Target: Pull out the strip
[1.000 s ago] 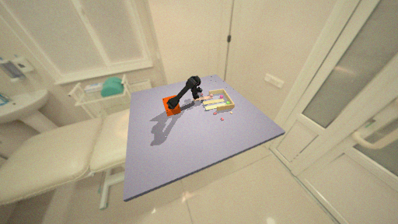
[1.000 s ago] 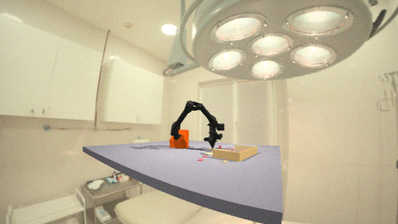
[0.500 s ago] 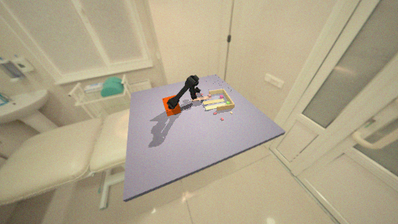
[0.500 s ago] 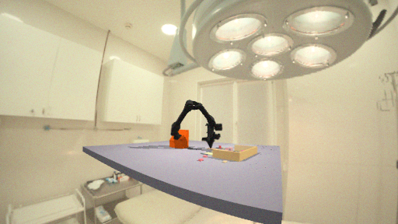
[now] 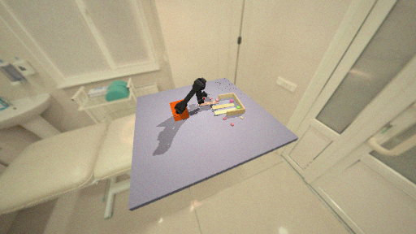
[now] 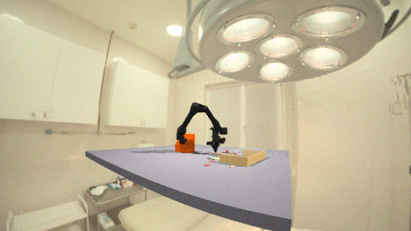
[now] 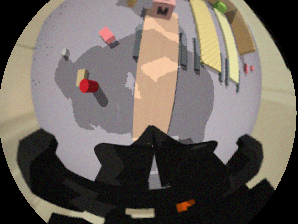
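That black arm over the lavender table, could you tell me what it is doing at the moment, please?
The black robot arm has its pincer shut at the near end of a long peach strip. A small pink labelled cube sits on the strip's far end, by the open wooden tray where two yellow strips lie. The cube is not yet lifted.

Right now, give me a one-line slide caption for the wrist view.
Closed end effector grips the peach strip, with the labelled cube at its far end beside two yellow strips.
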`<action>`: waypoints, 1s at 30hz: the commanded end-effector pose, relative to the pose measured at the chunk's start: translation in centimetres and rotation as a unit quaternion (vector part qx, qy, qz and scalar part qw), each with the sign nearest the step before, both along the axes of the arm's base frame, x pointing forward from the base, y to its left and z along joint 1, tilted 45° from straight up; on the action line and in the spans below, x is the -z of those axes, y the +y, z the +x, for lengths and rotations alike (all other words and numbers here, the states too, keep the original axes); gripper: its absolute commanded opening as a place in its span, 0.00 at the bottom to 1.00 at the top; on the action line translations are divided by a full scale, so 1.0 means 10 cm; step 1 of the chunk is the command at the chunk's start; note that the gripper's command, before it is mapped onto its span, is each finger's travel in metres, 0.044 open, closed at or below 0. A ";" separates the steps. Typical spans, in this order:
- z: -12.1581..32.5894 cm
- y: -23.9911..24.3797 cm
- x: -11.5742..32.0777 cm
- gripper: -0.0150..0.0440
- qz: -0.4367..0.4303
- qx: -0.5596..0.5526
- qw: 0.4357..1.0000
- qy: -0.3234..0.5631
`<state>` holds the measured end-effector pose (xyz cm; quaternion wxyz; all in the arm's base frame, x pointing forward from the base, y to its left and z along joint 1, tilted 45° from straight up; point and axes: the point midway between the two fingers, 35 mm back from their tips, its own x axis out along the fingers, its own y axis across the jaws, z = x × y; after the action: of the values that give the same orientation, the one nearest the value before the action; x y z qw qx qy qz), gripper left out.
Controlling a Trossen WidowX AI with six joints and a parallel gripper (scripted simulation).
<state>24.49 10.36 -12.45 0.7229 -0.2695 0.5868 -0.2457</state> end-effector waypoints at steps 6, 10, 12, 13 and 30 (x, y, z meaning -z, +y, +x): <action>-0.21 -0.08 0.04 0.25 -0.002 0.009 1.000 0.014; -0.23 -0.08 0.05 0.25 -0.002 0.009 1.000 0.014; -0.23 -0.08 0.05 0.25 -0.002 0.009 1.000 0.014; -0.23 -0.08 0.05 0.25 -0.002 0.009 1.000 0.014; -0.23 -0.08 0.05 0.25 -0.002 0.009 1.000 0.014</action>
<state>22.90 10.22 -12.78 0.7218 -0.2694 0.5886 -0.2449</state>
